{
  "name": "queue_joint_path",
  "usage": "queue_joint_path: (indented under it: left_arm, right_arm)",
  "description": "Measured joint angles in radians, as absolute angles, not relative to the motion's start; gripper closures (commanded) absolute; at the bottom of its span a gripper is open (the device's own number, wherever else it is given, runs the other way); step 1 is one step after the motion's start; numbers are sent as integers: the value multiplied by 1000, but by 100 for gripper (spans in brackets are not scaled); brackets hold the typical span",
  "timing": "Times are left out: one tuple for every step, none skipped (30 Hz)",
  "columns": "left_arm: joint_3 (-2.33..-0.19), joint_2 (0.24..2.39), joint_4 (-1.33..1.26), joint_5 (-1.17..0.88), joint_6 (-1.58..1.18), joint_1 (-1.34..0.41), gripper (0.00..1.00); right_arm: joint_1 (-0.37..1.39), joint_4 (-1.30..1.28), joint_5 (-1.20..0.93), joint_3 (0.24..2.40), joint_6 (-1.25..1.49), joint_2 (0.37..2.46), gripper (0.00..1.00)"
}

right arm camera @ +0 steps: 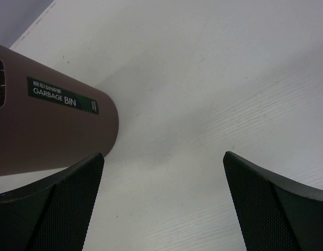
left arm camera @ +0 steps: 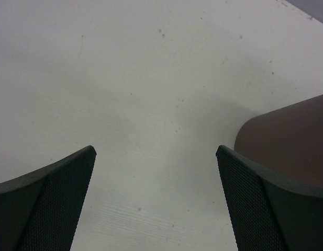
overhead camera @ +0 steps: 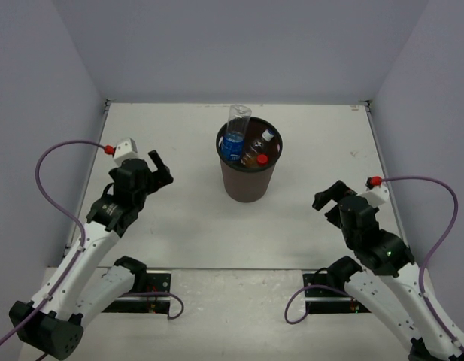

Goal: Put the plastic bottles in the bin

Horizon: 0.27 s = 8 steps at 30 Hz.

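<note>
The dark brown bin (overhead camera: 249,180) stands upright at the table's middle back. Inside it are a clear bottle with a blue label (overhead camera: 235,135) sticking up above the rim, an orange bottle (overhead camera: 256,153), a bottle with a white cap (overhead camera: 268,136) and a red cap (overhead camera: 262,159). My left gripper (overhead camera: 161,167) is open and empty, left of the bin. My right gripper (overhead camera: 331,195) is open and empty, right of the bin. The bin's side shows in the left wrist view (left arm camera: 294,136) and in the right wrist view (right arm camera: 46,125).
The table (overhead camera: 186,226) is walled by grey panels at the back and sides. A green "GARBAGE BIN" label (right arm camera: 62,95) is on the bin's side. Purple cables loop from both arms at the left and right edges.
</note>
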State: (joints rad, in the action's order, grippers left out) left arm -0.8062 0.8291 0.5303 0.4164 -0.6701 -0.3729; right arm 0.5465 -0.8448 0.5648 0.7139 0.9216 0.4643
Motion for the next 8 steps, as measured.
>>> queue_joint_path:
  left_arm:
    - [-803,829,531,411,-670,-368,0]
    - [-803,828,531,406,-670,-365,0]
    - [-803,827,529,401,-670,-362,0]
    - [-803,825,527,397,-670,-360,0]
    - [-803,822,525,394,-670,-358,0]
    - [-803,819,522,391,-670,-356,0]
    - [-802,817,519,389,-670,-354,0]
    - [-802,815,516,388,-670,-353,0]
  right_arm:
    - [546,-845,565,714,923,464,1]
    - [546,-845,565,714,925,465,1]
    - [546,-845,565,714,927,465,1]
    - [546,-845,566,714,928,468,1]
    - [546,-846,567,714,928,472,1]
    - [546,-846,567,714,928,480,1]
    - [546,-846,568,714,929,487,1]
    - [546,-846,568,714,929,494,1]
